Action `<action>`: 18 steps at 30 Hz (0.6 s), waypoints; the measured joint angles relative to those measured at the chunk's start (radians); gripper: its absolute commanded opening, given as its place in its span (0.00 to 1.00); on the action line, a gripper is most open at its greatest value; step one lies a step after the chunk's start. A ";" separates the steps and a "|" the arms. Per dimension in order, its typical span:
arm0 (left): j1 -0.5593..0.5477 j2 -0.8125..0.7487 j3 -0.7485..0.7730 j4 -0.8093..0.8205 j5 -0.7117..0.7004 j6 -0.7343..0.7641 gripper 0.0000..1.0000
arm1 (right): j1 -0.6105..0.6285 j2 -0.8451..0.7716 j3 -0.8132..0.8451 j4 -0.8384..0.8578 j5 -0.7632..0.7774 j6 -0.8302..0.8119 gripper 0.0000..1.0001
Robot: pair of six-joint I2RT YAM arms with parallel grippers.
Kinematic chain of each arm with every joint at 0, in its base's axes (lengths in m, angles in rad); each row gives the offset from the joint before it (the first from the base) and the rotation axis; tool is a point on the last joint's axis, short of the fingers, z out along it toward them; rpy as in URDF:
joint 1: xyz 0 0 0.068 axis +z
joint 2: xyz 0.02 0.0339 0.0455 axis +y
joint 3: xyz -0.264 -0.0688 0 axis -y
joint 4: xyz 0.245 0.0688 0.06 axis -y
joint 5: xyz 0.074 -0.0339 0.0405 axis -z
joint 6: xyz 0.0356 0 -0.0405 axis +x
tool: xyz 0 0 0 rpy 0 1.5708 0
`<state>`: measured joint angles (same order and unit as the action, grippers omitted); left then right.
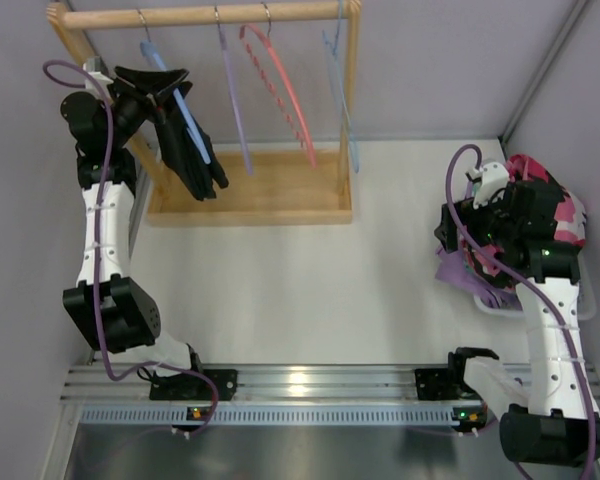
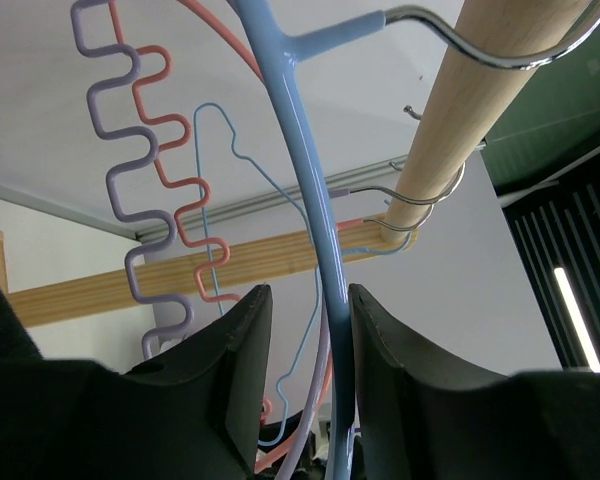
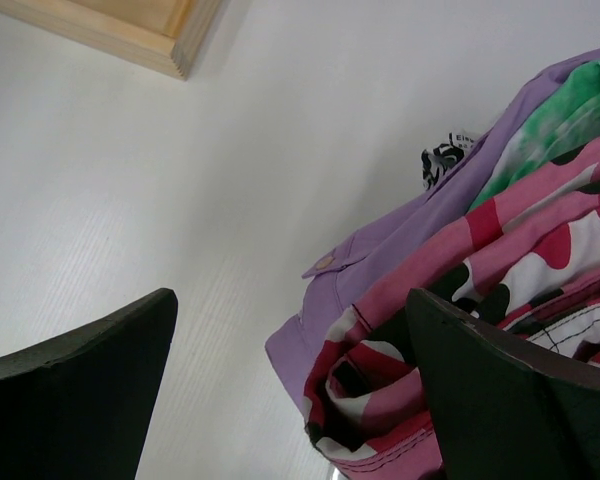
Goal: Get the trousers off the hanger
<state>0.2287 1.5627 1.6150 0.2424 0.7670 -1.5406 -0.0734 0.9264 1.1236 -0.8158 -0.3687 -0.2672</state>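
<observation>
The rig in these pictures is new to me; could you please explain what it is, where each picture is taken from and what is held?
It is two robot arms bolted to the near edge of a white table, each ending in a two-finger gripper. The wide picture looks down from above and behind them; the other two come from cameras on the wrists. The left gripper is up at a wooden rack, its open fingers either side of the light blue hanger that carries the black trousers, not clamping it. A purple hanger and a red hanger hang alongside. The right gripper hovers open at the edge of a heap of coloured clothes, holding nothing.
</observation>
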 measured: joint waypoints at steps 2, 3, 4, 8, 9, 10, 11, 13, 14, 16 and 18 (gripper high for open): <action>-0.009 0.000 -0.001 0.000 -0.002 0.001 0.39 | 0.000 0.003 0.000 0.000 0.000 0.000 0.99; -0.013 0.000 -0.001 0.001 -0.001 0.001 0.38 | 0.000 0.003 0.000 0.000 0.000 0.000 0.99; -0.016 0.000 -0.001 0.002 -0.001 0.001 0.33 | 0.000 0.003 0.000 0.000 0.000 0.000 0.99; -0.021 0.000 -0.005 0.011 -0.003 0.002 0.16 | 0.000 0.003 0.000 0.000 0.000 0.000 0.99; -0.021 0.000 -0.005 0.018 -0.004 0.005 0.13 | 0.000 0.003 0.000 0.000 0.000 0.001 0.99; -0.021 0.000 -0.005 0.018 -0.004 0.010 0.09 | 0.000 0.003 0.000 0.000 0.000 0.001 0.99; -0.021 0.000 -0.005 0.021 -0.005 0.014 0.07 | 0.000 0.003 0.000 0.000 0.000 0.002 0.99; -0.021 0.000 -0.003 0.021 -0.001 0.016 0.02 | 0.000 0.003 0.000 0.000 0.000 0.002 0.99; -0.021 0.000 0.002 0.018 -0.001 0.011 0.00 | 0.000 0.003 0.000 0.000 0.000 0.002 0.99; -0.022 0.000 0.008 0.010 -0.001 0.002 0.00 | 0.000 0.003 0.000 0.000 0.000 0.002 0.99; -0.022 0.000 0.020 -0.006 -0.001 -0.008 0.00 | 0.000 0.003 0.000 0.000 0.000 0.002 0.99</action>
<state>0.2070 1.5631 1.6352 0.2367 0.7662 -1.5482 -0.0734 0.9298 1.1236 -0.8154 -0.3683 -0.2657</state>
